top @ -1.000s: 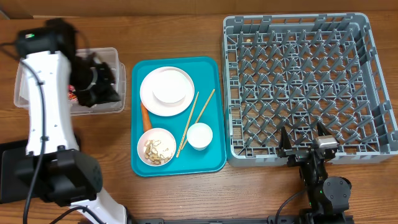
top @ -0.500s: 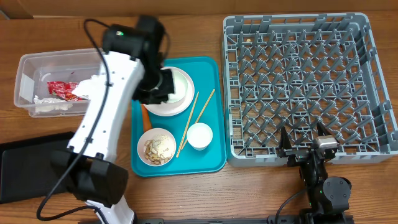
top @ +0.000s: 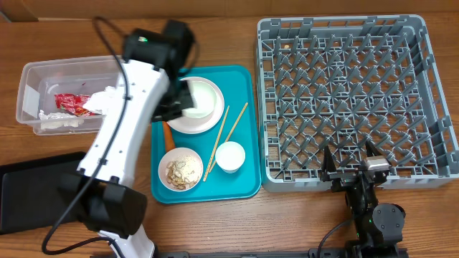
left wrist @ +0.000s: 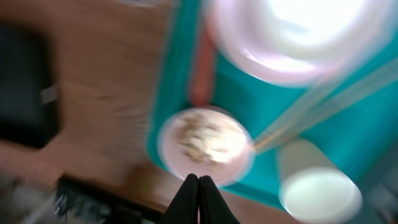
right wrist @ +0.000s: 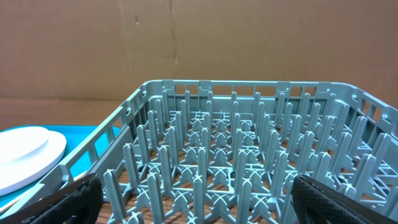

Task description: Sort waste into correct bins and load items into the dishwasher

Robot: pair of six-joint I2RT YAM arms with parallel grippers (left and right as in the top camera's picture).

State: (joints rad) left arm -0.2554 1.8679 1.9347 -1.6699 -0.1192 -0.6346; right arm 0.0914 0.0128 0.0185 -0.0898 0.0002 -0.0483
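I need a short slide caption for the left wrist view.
Shut left pincer facing bowl of food scraps on teal tray.

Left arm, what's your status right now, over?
Left end effector shut, empty, above teal tray. Right end effector open, by rack. Carrot, scraps bowl on tray. Nothing blocking.

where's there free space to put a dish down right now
The grey dish rack holds no dishes, so its whole grid is free. The black tray is bare too. Bare table runs in front of the teal tray. That tray is crowded: plate, bowl, cup, chopsticks, left arm overhead.
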